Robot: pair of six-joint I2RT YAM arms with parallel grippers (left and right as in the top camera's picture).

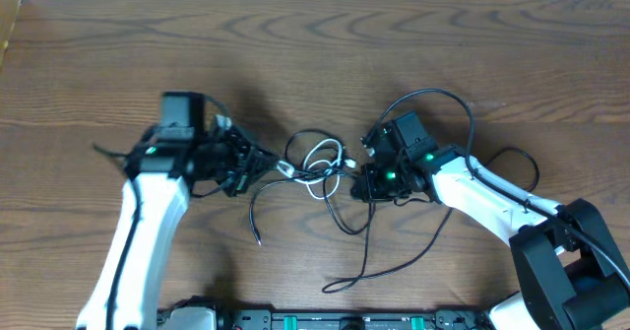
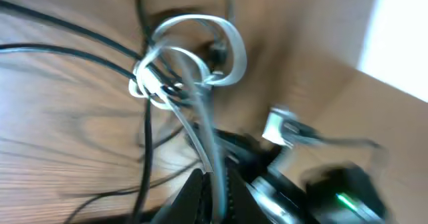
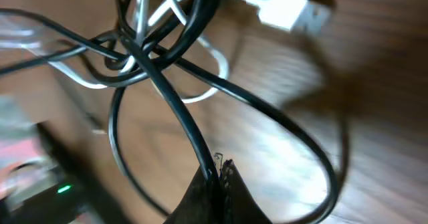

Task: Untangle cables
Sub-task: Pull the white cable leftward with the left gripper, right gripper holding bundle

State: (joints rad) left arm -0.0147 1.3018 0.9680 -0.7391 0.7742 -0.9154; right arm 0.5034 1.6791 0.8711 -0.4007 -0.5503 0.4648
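Overhead: both arms met at mid-table, grippers facing each other across a small knot of cable.

Left gripper: jaws pinched tight on the white cable. In the left wrist view the strand ran up from the fingertips into two or three pale loops, with black strands crossing through them.

Right gripper: jaws clamped on the black cable. In the right wrist view it rose from the fingertips to a crossing where black and white strands wound over each other.

White cable lay coiled between the two grippers, snarled with the black one. Its plug showed at the top of the right wrist view, just past the knot; blurred.

Black cable trailed out of the knot toward the near edge of the table in a wide loose loop, one free end lying below the left gripper. Both cables remained tangled.
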